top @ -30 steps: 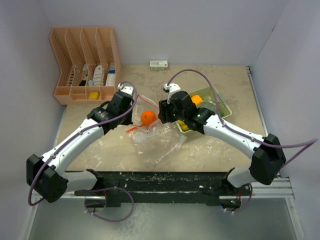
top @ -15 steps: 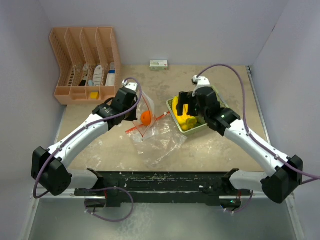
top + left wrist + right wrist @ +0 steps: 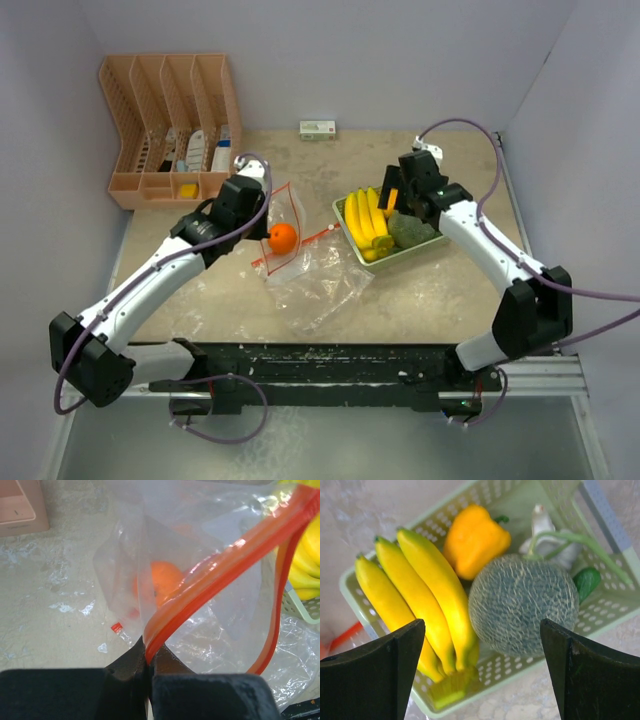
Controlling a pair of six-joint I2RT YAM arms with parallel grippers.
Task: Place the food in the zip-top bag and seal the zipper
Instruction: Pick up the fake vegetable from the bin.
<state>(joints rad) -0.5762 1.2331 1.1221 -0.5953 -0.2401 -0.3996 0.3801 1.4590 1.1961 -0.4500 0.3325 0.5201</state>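
Observation:
A clear zip-top bag (image 3: 312, 272) with a red zipper strip lies mid-table, one orange (image 3: 282, 237) inside it. My left gripper (image 3: 257, 207) is shut on the zipper strip (image 3: 210, 575) and holds the mouth up; the orange (image 3: 160, 582) shows through the plastic. My right gripper (image 3: 398, 197) is open and empty above the pale green tray (image 3: 345, 232). Below it lie the bananas (image 3: 420, 595), an orange-yellow pepper (image 3: 472, 540), a netted green melon (image 3: 522, 602), a white bulb (image 3: 542, 525) and a green piece (image 3: 587, 580).
A peach slotted organizer (image 3: 170, 125) stands at the back left. A small white box (image 3: 318, 129) lies by the back wall. Walls close in the left, back and right sides. The tray's rim (image 3: 530, 672) sits close to the bag.
My right gripper has left the bag's mouth and moved right to over the tray, now empty. The orange stays in the bag. My left gripper still holds the zipper.

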